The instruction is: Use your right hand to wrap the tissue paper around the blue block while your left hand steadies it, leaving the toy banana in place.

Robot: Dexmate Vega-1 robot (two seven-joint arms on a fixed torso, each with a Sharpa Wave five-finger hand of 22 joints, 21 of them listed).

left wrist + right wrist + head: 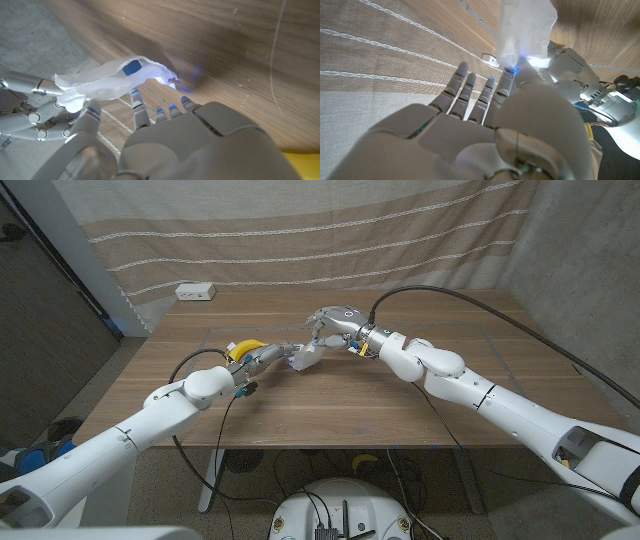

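The white tissue paper (305, 358) hangs crumpled above mid-table, draped over the blue block (132, 67), of which one small face peeks out. My right hand (335, 325) hovers just behind it and pinches one end of the tissue (70, 97) between thumb and finger, lifting the sheet (525, 27). My left hand (268, 357) reaches in from the left, fingers spread, fingertips (135, 95) touching the tissue's near edge beside the block. The yellow toy banana (243, 348) lies just behind my left wrist; a strip of it (300, 165) borders the left wrist view.
A white power strip (195, 292) sits at the table's back left edge. A striped curtain (300, 230) hangs behind the table. Black cables (460, 295) trail from my right arm over the table's right side.
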